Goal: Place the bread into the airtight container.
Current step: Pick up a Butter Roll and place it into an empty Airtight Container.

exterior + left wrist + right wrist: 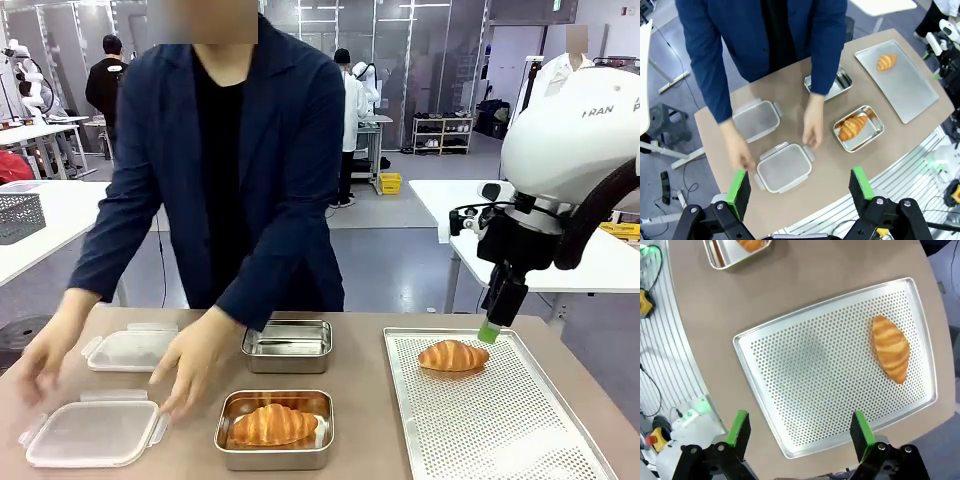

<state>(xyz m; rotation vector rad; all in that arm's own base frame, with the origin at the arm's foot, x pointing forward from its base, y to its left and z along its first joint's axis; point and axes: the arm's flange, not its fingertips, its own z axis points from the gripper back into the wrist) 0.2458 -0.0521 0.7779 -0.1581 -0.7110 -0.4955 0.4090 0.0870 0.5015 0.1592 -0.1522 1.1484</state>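
As viewed along its own fingers, right end effector (799, 426) wide open, gripping nothing, hanging above the perforated tray (790, 365). Lying flat on that tray, toward one end: loose croissant (890, 349), well clear of the green pads (740, 427). Left end effector (800, 184) likewise open and empty, high over the brown surface (790, 100). Beneath it, two clear plastic lids side by side: near lid (785, 167) and far lid (756, 120). Person's hands at the near lid, one hand (812, 134) by a corner latch, other hand (740, 155) at the opposite edge. Beside the lids, steel container (871, 134) uncovered, with packed croissant (852, 127) resting inside. Behind it, second steel container (844, 80), partly hidden by a dark blue sleeve (825, 45), apparently empty.
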